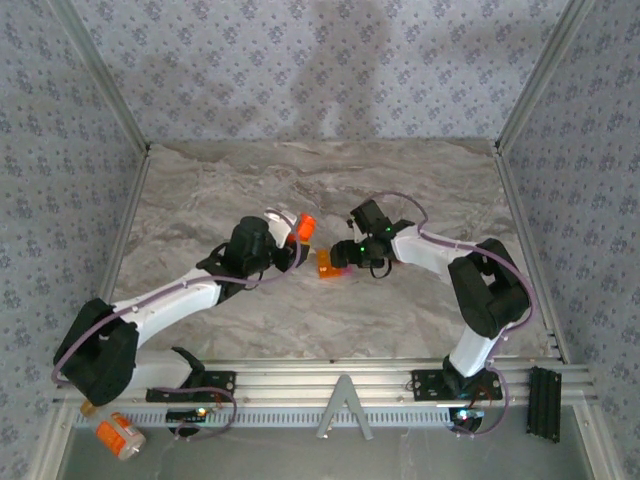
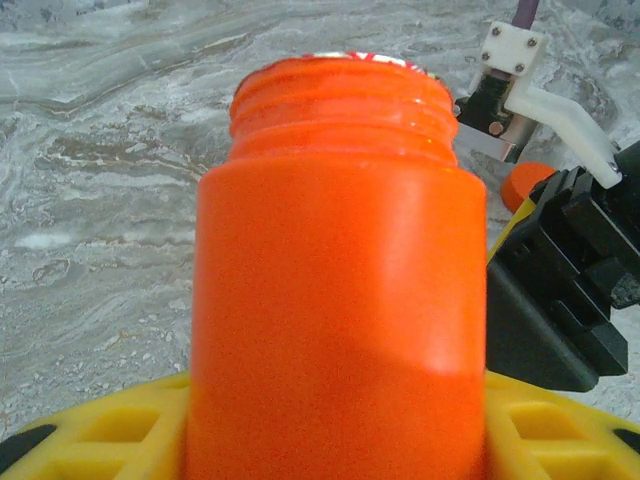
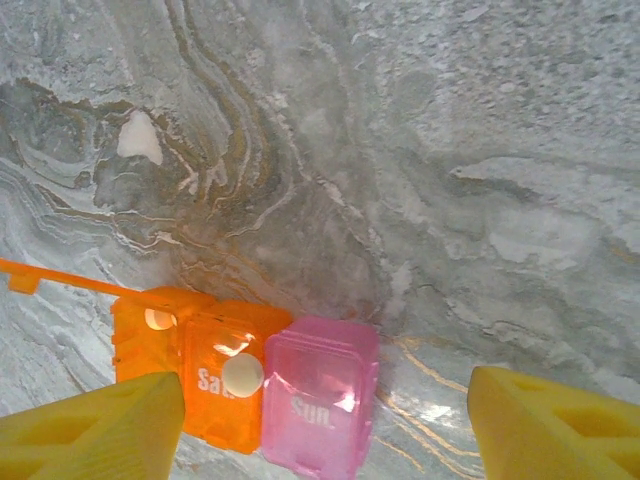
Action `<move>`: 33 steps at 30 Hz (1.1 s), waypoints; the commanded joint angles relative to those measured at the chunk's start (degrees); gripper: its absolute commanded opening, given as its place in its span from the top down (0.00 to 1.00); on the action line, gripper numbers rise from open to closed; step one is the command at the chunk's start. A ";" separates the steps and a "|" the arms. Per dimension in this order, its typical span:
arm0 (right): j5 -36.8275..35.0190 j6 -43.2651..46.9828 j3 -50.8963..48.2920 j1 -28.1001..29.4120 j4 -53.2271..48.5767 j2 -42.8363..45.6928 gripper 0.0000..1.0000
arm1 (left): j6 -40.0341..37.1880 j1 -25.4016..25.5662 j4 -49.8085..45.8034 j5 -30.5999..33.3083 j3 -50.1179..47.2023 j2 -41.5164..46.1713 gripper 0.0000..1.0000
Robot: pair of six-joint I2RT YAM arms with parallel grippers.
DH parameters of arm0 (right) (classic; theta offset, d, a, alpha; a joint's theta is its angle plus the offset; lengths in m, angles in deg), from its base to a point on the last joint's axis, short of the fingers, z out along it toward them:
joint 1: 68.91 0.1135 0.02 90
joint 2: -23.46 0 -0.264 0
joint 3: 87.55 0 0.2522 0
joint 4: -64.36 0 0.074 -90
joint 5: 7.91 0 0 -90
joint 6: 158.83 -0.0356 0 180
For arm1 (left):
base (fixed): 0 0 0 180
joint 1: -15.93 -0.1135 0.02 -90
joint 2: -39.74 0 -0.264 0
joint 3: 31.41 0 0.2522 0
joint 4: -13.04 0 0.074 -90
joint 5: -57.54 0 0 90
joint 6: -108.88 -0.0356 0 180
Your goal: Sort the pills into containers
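My left gripper [image 1: 292,236] is shut on the orange pill bottle [image 2: 335,300], its yellow fingers [image 2: 110,430] pressed against both sides. The bottle's threaded mouth is uncapped and points away from the gripper. An orange cap [image 2: 524,186] lies on the table beyond it. My right gripper [image 3: 320,440] hangs open over the small pill box [image 1: 328,266], which has orange compartments [image 3: 215,385] and a pink end [image 3: 320,400]. A round white pill [image 3: 242,375] rests on the lid marked Sat. Another pill [image 3: 158,319] sits in the neighbouring orange compartment, whose lid [image 3: 60,283] stands open.
A white oval spot [image 3: 138,137] lies on the marble table [image 1: 300,180]; I cannot tell if it is a pill. An orange bottle with a white label [image 1: 120,435] lies off the table at the near left. Patterned walls enclose three sides.
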 commanded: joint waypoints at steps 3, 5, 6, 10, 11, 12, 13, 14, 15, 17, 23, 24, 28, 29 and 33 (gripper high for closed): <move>-0.15 1.83 1.42 -4.64 -4.17 3.85 0.23 | -0.45 -0.37 7.03 -1.82 -2.12 3.05 1.00; -0.33 2.14 1.56 -6.71 -5.26 5.14 0.23 | -0.78 -0.38 9.00 -2.45 -2.72 3.62 1.00; -0.77 2.30 1.59 -7.76 -6.06 5.70 0.23 | -1.19 -0.41 10.32 -3.10 -3.06 3.92 1.00; -3.53 2.70 2.33 -12.16 -9.88 6.81 0.23 | -2.26 -0.30 15.73 -4.77 -3.84 4.44 1.00; -4.14 2.91 2.53 -13.11 -10.64 6.83 0.23 | -2.59 -0.29 17.18 -5.10 -4.01 4.57 1.00; -4.90 3.18 2.90 -13.98 -11.58 6.79 0.22 | -2.88 -0.33 18.81 -5.70 -4.15 4.53 1.00; -5.67 3.40 3.14 -14.82 -12.50 6.50 0.20 | -3.20 -0.28 20.36 -6.01 -4.24 4.52 1.00; -6.16 3.49 3.54 -15.44 -13.33 6.25 0.19 | -3.40 -0.34 21.62 -6.31 -4.40 4.37 1.00; -6.57 3.82 4.14 -16.15 -14.38 5.61 0.18 | -3.74 -0.29 22.97 -6.55 -4.38 4.27 1.00; -7.70 4.61 5.36 -16.71 -16.90 4.19 0.18 | -4.23 -0.36 25.61 -7.28 -4.33 3.85 1.00; -8.66 5.52 6.60 -16.79 -18.44 0.81 0.17 | -4.46 -0.10 31.52 -8.45 -3.74 2.68 1.00; -8.65 5.52 6.70 -16.76 -18.47 0.47 0.17 | -4.35 -0.01 32.29 -8.47 -3.71 2.68 1.00; -9.48 5.61 6.91 -16.77 -18.68 -1.07 0.18 | -3.91 0.32 34.32 -9.13 -2.69 3.11 1.00; -9.76 5.60 6.87 -16.81 -18.83 -1.41 0.18 | -3.96 0.43 34.68 -9.18 -2.41 3.28 1.00; -10.02 5.70 6.61 -16.80 -18.51 -2.40 0.20 | -3.89 0.77 36.13 -9.58 -1.72 3.90 1.00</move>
